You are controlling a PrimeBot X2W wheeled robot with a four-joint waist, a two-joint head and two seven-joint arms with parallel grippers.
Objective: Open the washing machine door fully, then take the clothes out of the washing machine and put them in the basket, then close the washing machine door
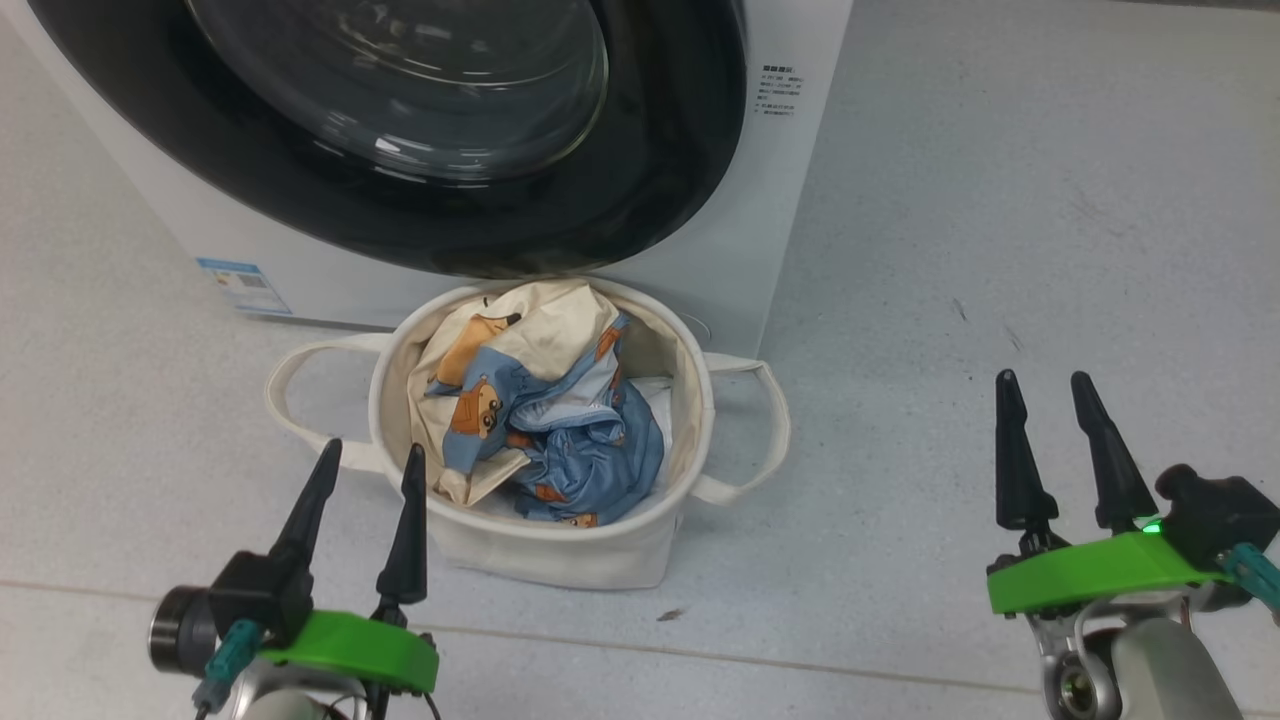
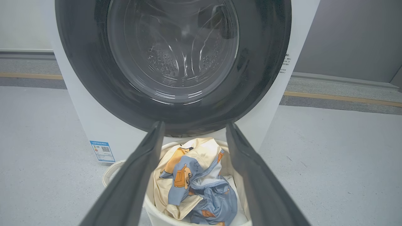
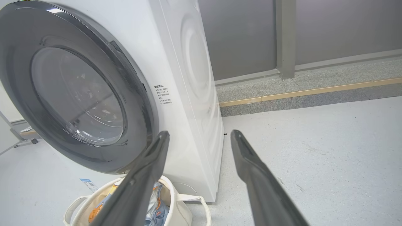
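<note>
The white washing machine stands ahead, and its black-rimmed glass door lies flat against its front. On the floor before it sits the cream basket. Inside are the light-blue bear-print clothes, bunched up. My left gripper is open and holds nothing, just short of the basket's near left rim. My right gripper is open and holds nothing, over bare floor well right of the basket.
Grey speckled floor spreads to the right of the machine. Behind it run a raised kerb with a wooden strip and a grey wall. A blue label marks the machine's lower left front. A metal stand's foot shows past the machine.
</note>
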